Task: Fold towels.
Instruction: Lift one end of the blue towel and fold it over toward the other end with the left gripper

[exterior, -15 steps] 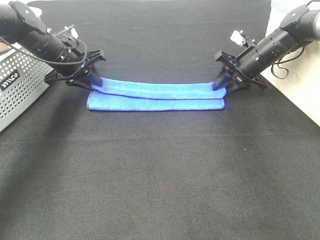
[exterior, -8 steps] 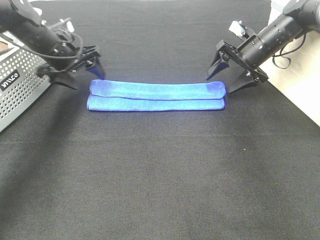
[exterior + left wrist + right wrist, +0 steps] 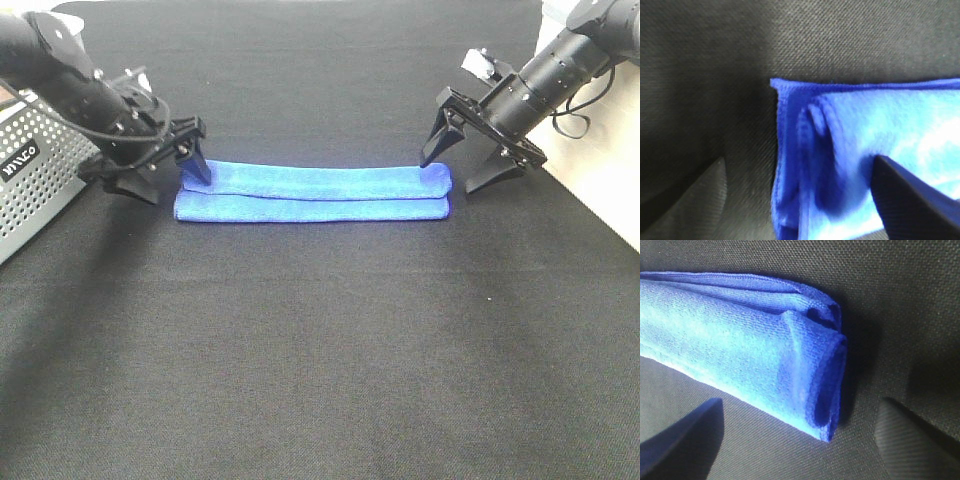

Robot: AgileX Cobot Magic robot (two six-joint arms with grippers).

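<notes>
— Two grippers, one towel, so who's got hold of what? From the high camera, the blue towel [image 3: 312, 192] is folded into a long narrow strip. It lies crosswise on the black table cover [image 3: 320, 350], in the far part of it. The perforated grey basket [image 3: 35, 165] sits off past its left end.

— Nobody's got hold of anything, tbh. At the towel's left end the left gripper [image 3: 170, 182] is spread wide. At the other end the right gripper [image 3: 452, 174] is spread just as wide. Nothing is pinched in either.

— How close are the fingers though?

— Left side: in the wrist view the end of the towel [image 3: 865, 130] sits between the two fingers. One finger [image 3: 910, 200] overlaps the fuzzy top layer. The other finger [image 3: 695, 200] is out over bare black cover, past the end. Whether that first tip actually presses the fabric, I can't tell.

— And the right?

— Similar deal. The right wrist view shows the end of the towel [image 3: 740, 350] lying in the gap, its layers stacked and the darker stitched edge curling round. One finger [image 3: 920, 435] is beyond the end, over the cover. The other finger [image 3: 680, 435] is beside the long edge. Neither overlaps the fabric in that view. From up high, the far fingertip sits right at the towel's far corner and the near one is off past the end.
</notes>
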